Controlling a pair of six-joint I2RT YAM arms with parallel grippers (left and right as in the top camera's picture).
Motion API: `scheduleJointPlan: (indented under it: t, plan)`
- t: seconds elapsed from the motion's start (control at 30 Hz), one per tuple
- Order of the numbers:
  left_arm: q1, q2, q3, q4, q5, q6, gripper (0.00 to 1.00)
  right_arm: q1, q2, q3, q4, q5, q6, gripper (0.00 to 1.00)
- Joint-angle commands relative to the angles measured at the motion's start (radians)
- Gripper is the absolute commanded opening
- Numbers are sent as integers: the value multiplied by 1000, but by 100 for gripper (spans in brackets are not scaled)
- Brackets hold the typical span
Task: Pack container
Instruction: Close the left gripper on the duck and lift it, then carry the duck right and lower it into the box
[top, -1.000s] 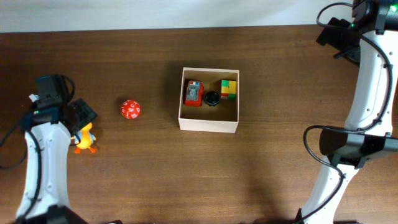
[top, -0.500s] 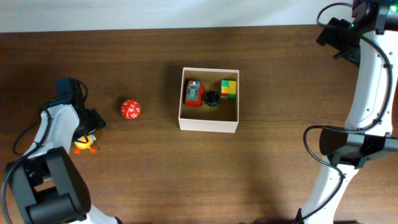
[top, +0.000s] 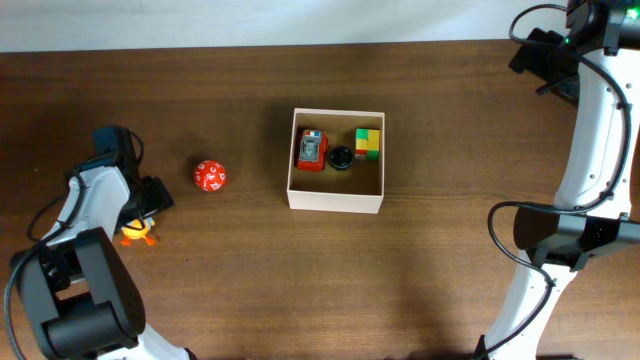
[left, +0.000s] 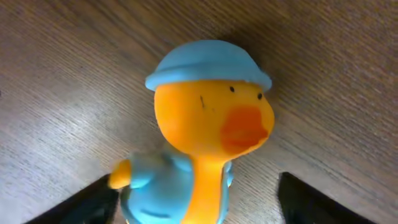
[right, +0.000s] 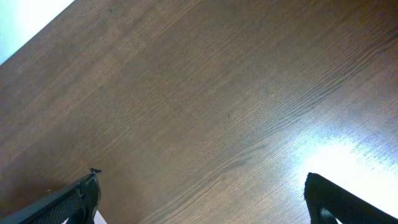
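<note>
The container (top: 335, 201), a shallow white-walled box, stands mid-table and holds a red toy (top: 311, 150), a black round piece (top: 340, 157) and a yellow-green-red block (top: 368, 143). At the far left, an orange duck (top: 137, 234) with a blue hat and blue top stands on the wood. My left gripper (top: 142, 214) is down over it. In the left wrist view the duck (left: 208, 118) fills the frame between the fingers of the left gripper (left: 199, 205). The left finger (left: 93, 202) is at its wing. The right finger (left: 311, 199) stands apart. My right gripper (right: 199, 199) hangs open over bare wood at the far right back.
A red many-sided die (top: 210, 176) with white numbers lies between the duck and the container. The right arm (top: 585, 150) rises along the table's right side. The table's back edge meets a white wall.
My left arm has swung in and come down over the duck, so its fingers now flank it. The jaws have narrowed a little. The right arm has not moved.
</note>
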Motion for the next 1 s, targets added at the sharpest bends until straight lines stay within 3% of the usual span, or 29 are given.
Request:
scheduleJointPlan:
  t: [0.0,0.07,0.3,0.33,0.67,0.97]
  plan:
    - [3,11,-11,3,56,12,72,-5,-21,3,-6,2,2,99]
    - [3,11,-11,3,69,12,69,-5,-21,3,-6,2,2,99]
    - [3,11,-11,2,95,12,15,-5,-21,3,-6,2,2,99]
    - [3,11,-11,2,108,12,2,-5,-21,3,-6,2,2,99]
    - [3,9,27,-31,189,12,2,-5,-21,3,-6,2,2,99]
    - [3,-15,240,-188,241,13,2,-5,-21,3,-6,2,2,99]
